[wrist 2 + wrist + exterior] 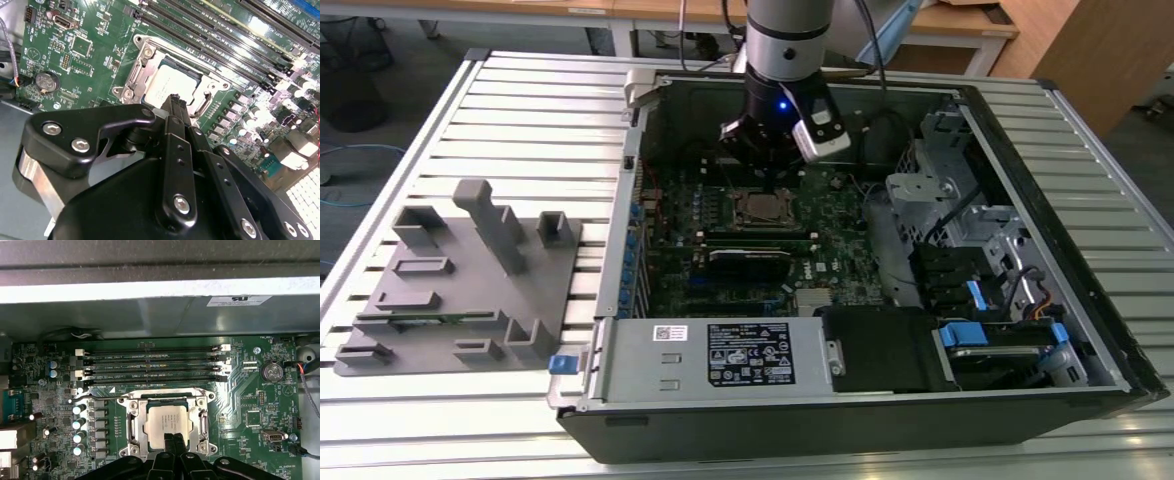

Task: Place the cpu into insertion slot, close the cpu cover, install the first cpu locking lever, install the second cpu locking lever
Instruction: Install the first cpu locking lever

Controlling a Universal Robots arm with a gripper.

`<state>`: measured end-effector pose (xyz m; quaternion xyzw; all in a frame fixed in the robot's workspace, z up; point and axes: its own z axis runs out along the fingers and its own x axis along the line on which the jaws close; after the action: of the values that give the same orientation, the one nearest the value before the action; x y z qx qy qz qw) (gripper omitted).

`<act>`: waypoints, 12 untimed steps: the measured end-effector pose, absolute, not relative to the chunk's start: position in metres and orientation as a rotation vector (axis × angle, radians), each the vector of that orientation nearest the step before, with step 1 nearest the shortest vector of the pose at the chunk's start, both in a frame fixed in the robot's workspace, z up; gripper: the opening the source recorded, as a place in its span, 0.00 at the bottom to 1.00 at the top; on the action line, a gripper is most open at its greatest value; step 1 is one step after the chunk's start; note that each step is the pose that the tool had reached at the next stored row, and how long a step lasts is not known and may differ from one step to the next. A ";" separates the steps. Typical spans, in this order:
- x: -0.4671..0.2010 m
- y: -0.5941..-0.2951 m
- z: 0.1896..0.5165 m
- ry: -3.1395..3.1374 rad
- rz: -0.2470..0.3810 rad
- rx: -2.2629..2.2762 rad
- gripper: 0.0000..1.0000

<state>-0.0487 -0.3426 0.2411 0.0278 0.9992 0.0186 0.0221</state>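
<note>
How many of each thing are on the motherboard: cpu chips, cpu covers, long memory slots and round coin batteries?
cpu: 1
cpu cover: 1
long memory slots: 8
coin battery: 1
Total: 11

Wooden desks (974,25) stand behind the slatted metal table (520,110).

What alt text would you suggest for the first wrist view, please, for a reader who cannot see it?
The cpu sits in the insertion slot on a green motherboard, with the silvery cpu cover lying flat around it. The claw, shut, is at the chip's near edge; long memory slots run beyond.
</note>
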 end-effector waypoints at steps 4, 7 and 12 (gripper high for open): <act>-0.049 -0.343 0.241 3.096 0.057 0.086 0.10; -0.055 -0.343 0.241 3.096 0.057 0.086 0.10; -0.068 -0.343 0.241 3.095 0.057 0.086 0.10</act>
<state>-0.0682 -0.3426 0.2407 0.0278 0.9992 0.0184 0.0223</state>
